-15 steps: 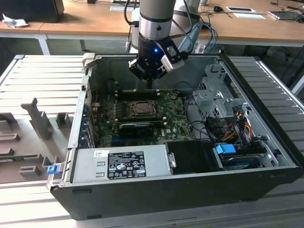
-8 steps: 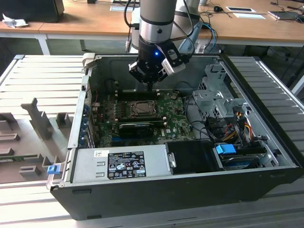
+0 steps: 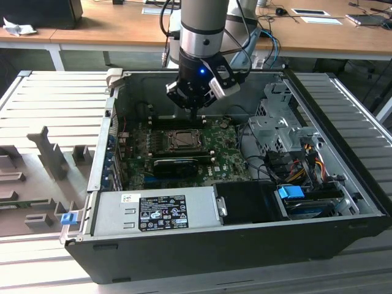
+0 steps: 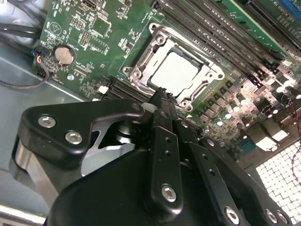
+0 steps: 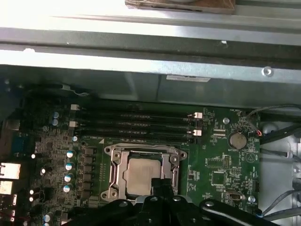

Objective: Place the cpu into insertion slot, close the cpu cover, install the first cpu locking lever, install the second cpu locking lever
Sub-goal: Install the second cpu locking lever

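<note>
Nearest in the exterior view, the open computer case point(image 3: 343, 233) shows its power supply point(image 3: 153, 211) along the near wall, with a black drive bay point(image 3: 248, 202) and a blue-tabbed drive point(image 3: 291, 193) toward the exterior view's right. Beyond these lies the green motherboard point(image 3: 226, 162), with a long black card point(image 3: 180, 164) standing on it just on the near side of the socket. The cpu point(image 4: 176, 73) sits flat in the insertion slot point(image 4: 206, 63), silvery face up, near the middle of the board. The cpu cover point(image 4: 157, 35) lies down over the socket, its metal frame surrounding the chip on all sides, and the chip shows through the central window in both wrist views. Whether the locking levers are latched cannot be told. The gripper point(image 3: 195, 111) hangs over the far edge of the socket, apart from it, fingertips pointing down at the board. In the second wrist view its fingers point(image 4: 162, 101) stand pressed together with no gap and nothing between them. Four long black memory slots point(image 5: 134, 125) run beside the socket on its far side, and a round coin battery point(image 5: 237, 140) sits on the board past the end of those slots. Farthest off, wooden desks point(image 3: 122, 24) stand behind the case.
</note>
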Available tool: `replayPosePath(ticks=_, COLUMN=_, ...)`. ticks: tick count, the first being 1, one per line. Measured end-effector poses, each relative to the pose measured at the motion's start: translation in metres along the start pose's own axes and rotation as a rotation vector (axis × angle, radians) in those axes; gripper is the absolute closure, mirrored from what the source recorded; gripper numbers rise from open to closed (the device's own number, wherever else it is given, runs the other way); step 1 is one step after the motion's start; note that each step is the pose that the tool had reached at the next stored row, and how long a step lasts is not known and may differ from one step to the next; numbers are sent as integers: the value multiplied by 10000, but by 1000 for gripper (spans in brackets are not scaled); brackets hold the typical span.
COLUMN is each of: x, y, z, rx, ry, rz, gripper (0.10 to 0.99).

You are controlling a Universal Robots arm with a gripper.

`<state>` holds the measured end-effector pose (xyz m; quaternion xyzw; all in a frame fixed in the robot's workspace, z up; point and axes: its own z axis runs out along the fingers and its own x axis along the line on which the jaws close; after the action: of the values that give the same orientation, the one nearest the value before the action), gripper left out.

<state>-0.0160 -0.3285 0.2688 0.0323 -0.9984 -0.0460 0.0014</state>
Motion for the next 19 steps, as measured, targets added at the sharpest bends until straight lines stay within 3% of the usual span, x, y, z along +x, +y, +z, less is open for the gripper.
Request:
replayPosePath(ticks=2, x=2, y=-21, z=0, rx=0, ry=-1, rz=0, gripper=980)
replayPosePath(ticks=6, x=9, y=-142, z=2, rx=-1, ry=9, rz=0, gripper=980)
replayPosePath(ticks=8, x=12, y=-183, z=39, rx=-6, ry=73, rz=6, gripper=980)
replayPosePath(ticks=13, x=31, y=-302, z=124, rx=-4, ry=81, rz=-21, gripper=980)
replayPosePath(ticks=14, x=40, y=-311, z=136, rx=-6, ry=55, rz=-22, gripper=980)
replayPosePath(ticks=16, x=54, y=-323, z=158, rx=7, ry=-94, rz=-38, gripper=980)
replayPosePath(ticks=19, x=59, y=-329, z=170, rx=10, ry=-137, rz=-52, gripper=980)
